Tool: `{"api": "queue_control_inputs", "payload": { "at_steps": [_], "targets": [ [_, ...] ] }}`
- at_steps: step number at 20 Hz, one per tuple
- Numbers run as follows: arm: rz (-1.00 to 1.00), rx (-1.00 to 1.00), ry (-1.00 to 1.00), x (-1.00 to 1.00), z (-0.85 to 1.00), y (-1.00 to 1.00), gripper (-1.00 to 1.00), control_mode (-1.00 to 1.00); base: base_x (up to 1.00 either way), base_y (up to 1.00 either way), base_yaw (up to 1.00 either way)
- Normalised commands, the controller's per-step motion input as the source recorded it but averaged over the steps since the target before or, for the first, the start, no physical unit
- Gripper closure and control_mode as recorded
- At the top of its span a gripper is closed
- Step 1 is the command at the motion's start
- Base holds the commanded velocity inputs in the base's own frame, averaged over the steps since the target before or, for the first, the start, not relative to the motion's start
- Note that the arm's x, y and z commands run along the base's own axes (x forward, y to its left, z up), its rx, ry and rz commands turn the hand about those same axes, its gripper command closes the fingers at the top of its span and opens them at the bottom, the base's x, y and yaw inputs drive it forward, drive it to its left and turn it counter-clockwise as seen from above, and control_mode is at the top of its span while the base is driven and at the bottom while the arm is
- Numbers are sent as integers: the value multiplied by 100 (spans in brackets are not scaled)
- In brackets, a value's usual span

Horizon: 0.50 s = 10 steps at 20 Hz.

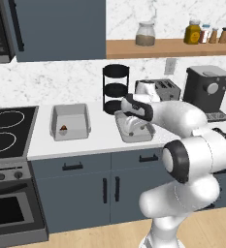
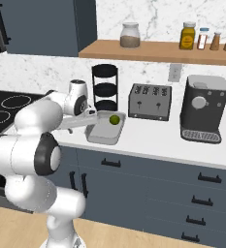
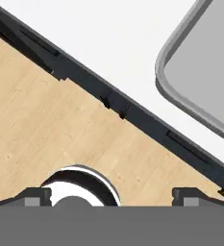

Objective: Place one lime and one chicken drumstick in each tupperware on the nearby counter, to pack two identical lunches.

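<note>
Two light-grey tupperwares stand on the white counter point(image 1: 100, 138). The left tupperware point(image 1: 71, 121) holds a small brown chicken drumstick point(image 1: 63, 128). The right tupperware point(image 2: 104, 131) holds a green lime point(image 2: 114, 119), and its rounded corner shows in the hand view point(image 3: 200, 81). My gripper point(image 2: 87, 117) hangs outside the near left side of the right tupperware point(image 1: 138, 135), just left of the lime. Its fingertips point(image 3: 36, 194) stand wide apart with nothing between them, so the gripper point(image 3: 112, 194) is open. My arm hides much of that tupperware in the left base view.
A grey toaster point(image 2: 150, 101), a black tiered stand point(image 2: 104, 87) and a coffee machine point(image 2: 201, 114) line the back wall. The stove point(image 1: 8, 131) lies left of the counter. A wooden shelf point(image 2: 158, 48) with jars hangs above. Drawers with black handles point(image 3: 113, 108) front the counter.
</note>
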Motion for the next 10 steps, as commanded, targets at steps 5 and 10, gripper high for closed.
{"api": "queue_control_inputs", "payload": {
  "at_steps": [5, 10],
  "targets": [
    [1, -2, 0, -100, 100, -10, -100, -100, 0, 0, 0],
    [0, 0, 6, -100, 100, -6, -100, -100, 0, 0, 0]
  ]
}}
